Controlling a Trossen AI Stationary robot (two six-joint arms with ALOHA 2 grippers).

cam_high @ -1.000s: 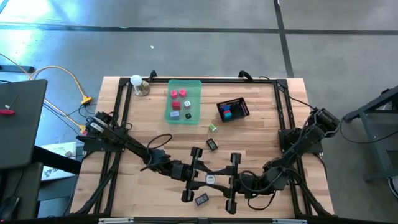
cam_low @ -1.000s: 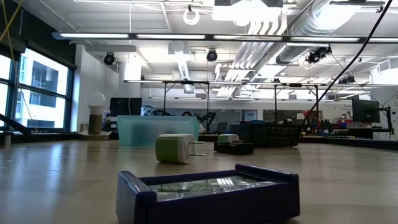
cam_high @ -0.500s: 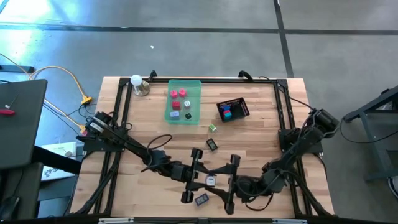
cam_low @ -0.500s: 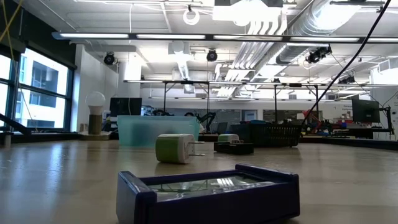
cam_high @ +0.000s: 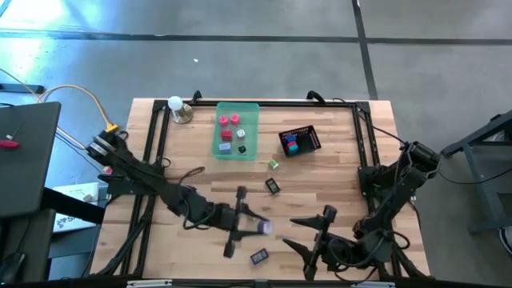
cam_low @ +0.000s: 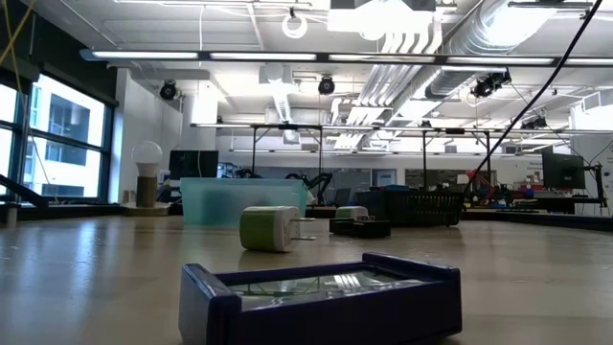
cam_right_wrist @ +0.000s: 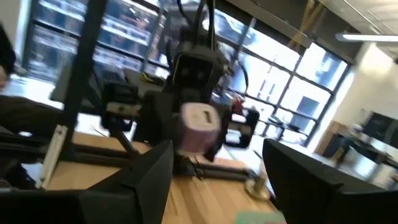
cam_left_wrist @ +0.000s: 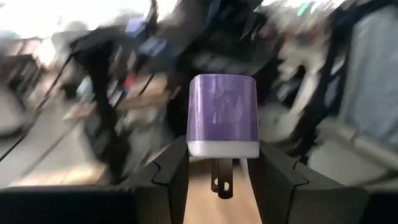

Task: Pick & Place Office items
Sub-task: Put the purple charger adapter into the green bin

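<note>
Wooden table fills the high view, with an open office hall showing behind it in the low view. At the near middle of the table the left gripper is clenched on a lavender plug; in the left wrist view the plug sits squarely between the two dark fingers, its prongs pointing back toward the wrist. The right gripper waits near the table's front edge, well clear of the plug, its jaws spread wide with nothing between them. Just beside the left gripper's jaws, toward the front edge, lies a dark blue piece, the same one that looms closest in the low view. Farther out beyond both grippers, a dark piece and a green-and-white piece lie on bare wood. At the far side, the green tray holds pink, red and other small pieces, and the black basket beside it holds blue and red pieces. A lamp stands at the far left corner.
</note>
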